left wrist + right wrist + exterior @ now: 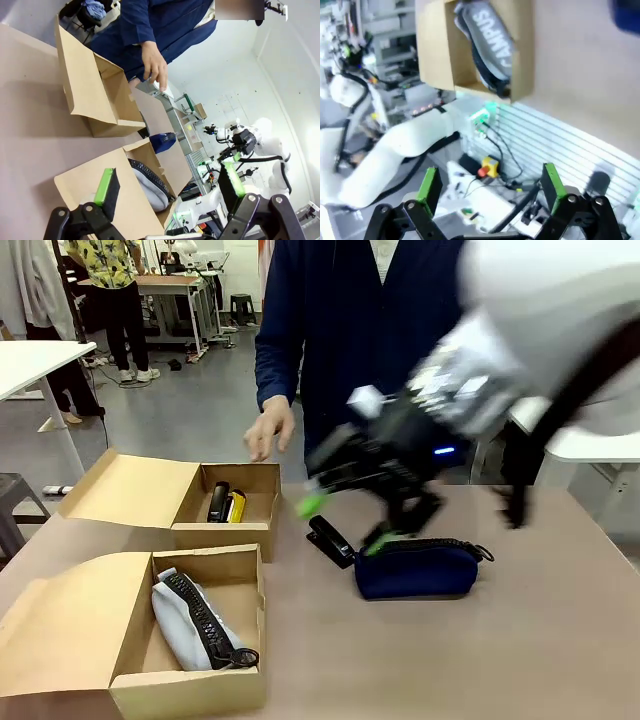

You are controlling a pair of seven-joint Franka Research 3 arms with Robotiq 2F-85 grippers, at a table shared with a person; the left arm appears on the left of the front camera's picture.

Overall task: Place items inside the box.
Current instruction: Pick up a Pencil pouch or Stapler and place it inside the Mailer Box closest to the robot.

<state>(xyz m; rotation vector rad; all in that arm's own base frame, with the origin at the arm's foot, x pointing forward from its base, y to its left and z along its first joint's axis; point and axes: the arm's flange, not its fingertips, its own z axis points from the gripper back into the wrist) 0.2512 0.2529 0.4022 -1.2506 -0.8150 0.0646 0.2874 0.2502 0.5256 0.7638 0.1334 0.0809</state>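
Brown desk (560,660) carries the navy zip pouch (415,572), lying flat just beside the black stapler (330,540). It looks soft, light and saggy, so pinch across its padded middle. The right tool (345,522) hangs over its stapler-side end, spread and empty; the left tool (170,187) is released too

The right gripper (345,522) is being smeared by blur. Just below its fingertips, the black stapler (328,540) is lying beside the navy zip pouch (415,572), itself being cropped at the right wrist view's corner.
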